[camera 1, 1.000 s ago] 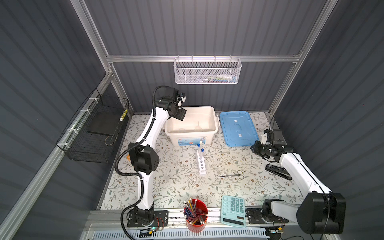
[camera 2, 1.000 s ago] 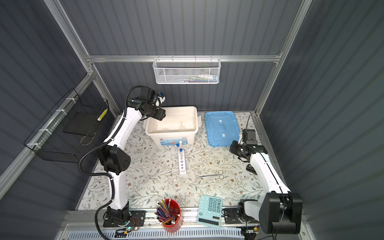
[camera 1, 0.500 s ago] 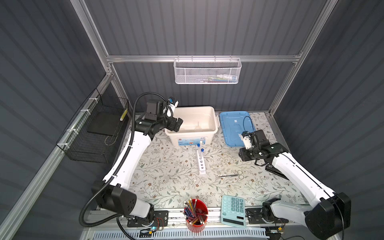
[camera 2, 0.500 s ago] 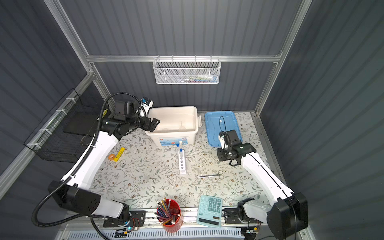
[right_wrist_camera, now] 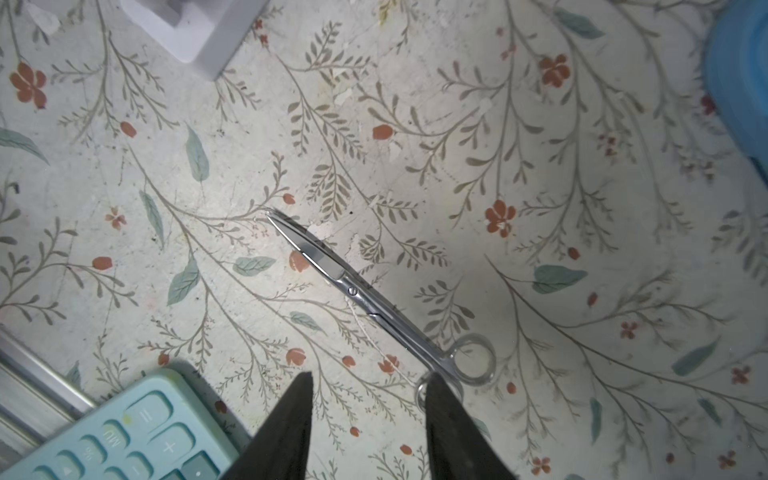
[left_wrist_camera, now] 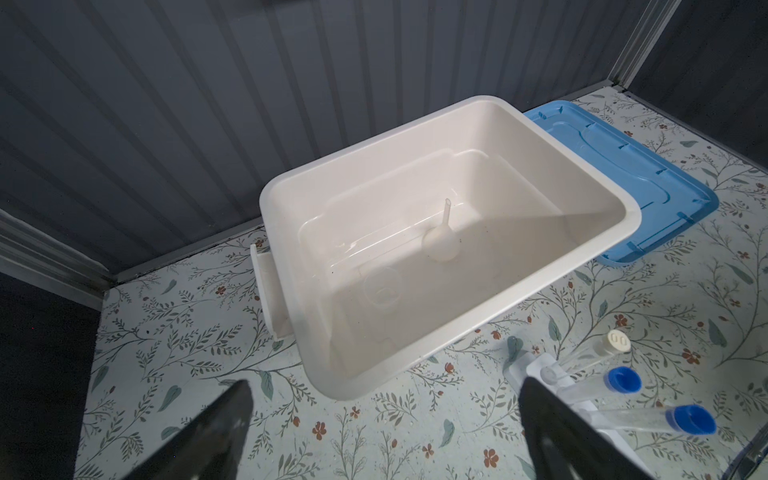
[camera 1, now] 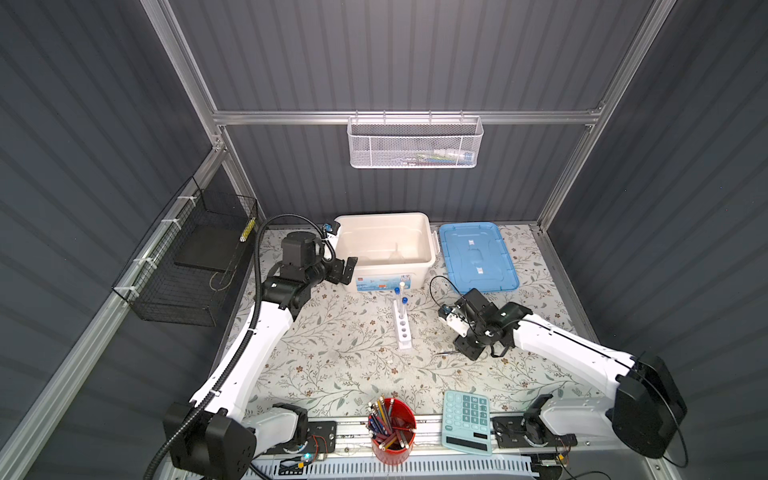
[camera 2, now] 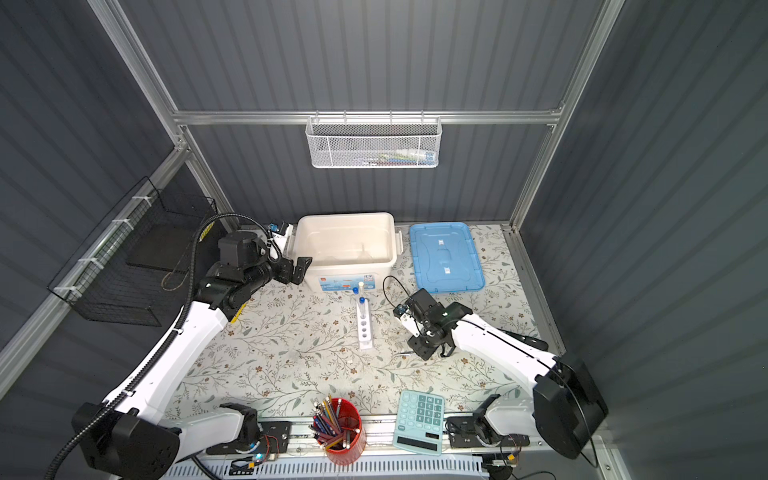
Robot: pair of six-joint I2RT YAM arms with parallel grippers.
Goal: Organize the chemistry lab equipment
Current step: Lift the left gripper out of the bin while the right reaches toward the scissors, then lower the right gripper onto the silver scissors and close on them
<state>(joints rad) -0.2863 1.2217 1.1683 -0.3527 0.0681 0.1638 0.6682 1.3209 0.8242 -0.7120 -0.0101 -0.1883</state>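
A narrow white rack [camera 1: 402, 330] [camera 2: 364, 326] stands mid-table with blue-capped test tubes [camera 1: 404, 300] [left_wrist_camera: 621, 379] in it. Thin silver scissors [right_wrist_camera: 353, 291] lie flat to its right. My right gripper [right_wrist_camera: 370, 376] [camera 1: 467, 349] hovers open just above their handle end. One finger [right_wrist_camera: 440, 415] covers part of a finger ring, and nothing sits between the jaws. A clear funnel [left_wrist_camera: 441, 245] and a small clear dish [left_wrist_camera: 381, 289] rest inside the white bin [camera 1: 382, 216] [left_wrist_camera: 374, 145]. My left gripper [left_wrist_camera: 384, 386] [camera 1: 347, 270] is wide open and empty, beside the bin's front left corner.
A blue lid [camera 1: 478, 257] lies right of the bin. A teal calculator [camera 1: 465, 419] and a red cup of pencils [camera 1: 390, 428] sit at the front edge. A black wire basket [camera 1: 187, 270] hangs on the left wall, a white mesh basket [camera 1: 415, 143] on the back wall.
The left arm drew back from over the bin to its front left corner, opening its jaws. The right arm swung inward and down over the scissors, with its jaws opening partway.
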